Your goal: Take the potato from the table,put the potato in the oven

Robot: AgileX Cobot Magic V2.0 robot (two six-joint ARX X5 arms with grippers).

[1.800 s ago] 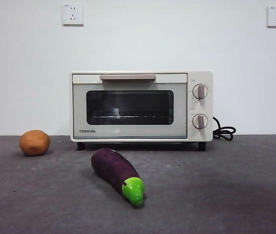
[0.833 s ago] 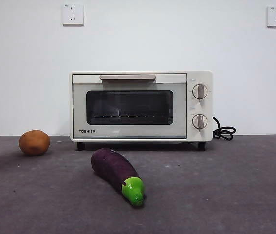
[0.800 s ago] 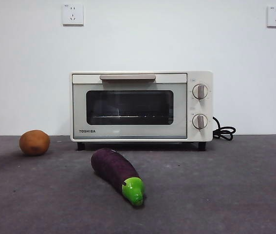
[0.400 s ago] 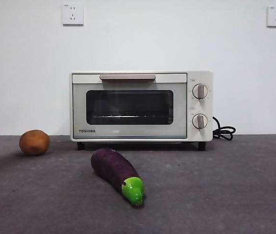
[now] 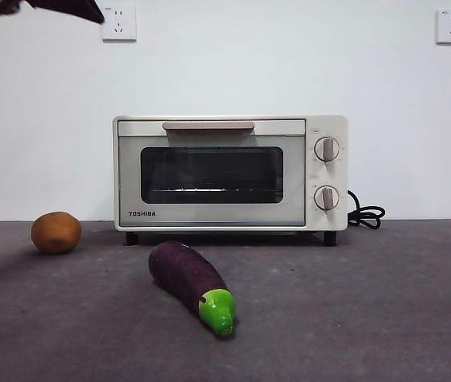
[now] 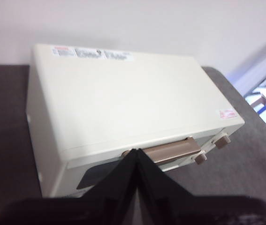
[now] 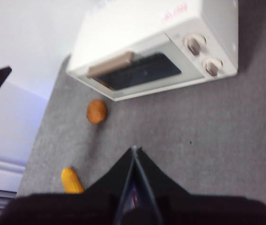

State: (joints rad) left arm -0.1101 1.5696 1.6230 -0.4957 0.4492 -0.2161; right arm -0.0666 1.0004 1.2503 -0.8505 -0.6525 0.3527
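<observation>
While the potato (image 5: 56, 232) is lying untouched on the tabletop (image 5: 352, 302), left of the oven (image 5: 231, 173) and apart from it, no step is showing as done. The oven door is standing shut (only the rack is showing through the glass). The left tool (image 6: 136, 154) is hovering above the oven, pressed together and empty; the right tool (image 7: 133, 151), likewise pressed together and empty, is waiting high over the tabletop.

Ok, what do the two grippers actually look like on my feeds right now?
Both look alike: matte black, with two flat tapered jaws that narrow to a thin pointed wedge above a wide black base. The left gripper and the right gripper carry no visible markings, but a thin cable shows on the left one. In the front view only a black tip and a bit of the cable show at the top corner.
</observation>
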